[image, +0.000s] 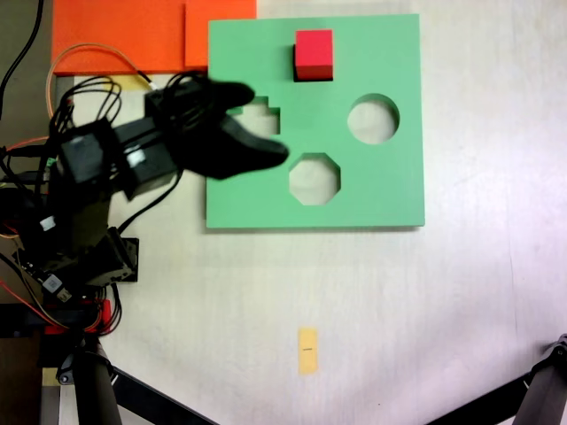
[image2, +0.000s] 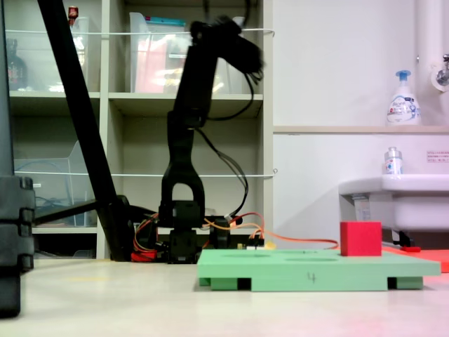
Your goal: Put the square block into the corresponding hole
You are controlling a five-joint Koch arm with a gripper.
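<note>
The square block (image: pixel 314 55), a red cube, stands at the far middle of the green foam board (image: pixel 381 190). In the second exterior view the block (image2: pixel 360 239) rises well above the board's top (image2: pixel 309 270), near the second exterior view's right end. The corresponding hole does not show apart from the block; I cannot tell whether the block sits in it. My gripper (image: pixel 266 152) is a blurred black shape high over the board's left part, far from the block. It hangs at shelf height (image2: pixel 251 60), and the blur hides how its jaws stand.
The board also has a cross cutout (image: pixel 264 115), a round cutout (image: pixel 372 119) and an octagonal cutout (image: pixel 314 178). Orange foam sheets (image: pixel 124 35) lie beyond its left corner. Wires and circuit boards (image: pixel 53 168) crowd the arm's base. A yellow tape strip (image: pixel 307 350) marks the table.
</note>
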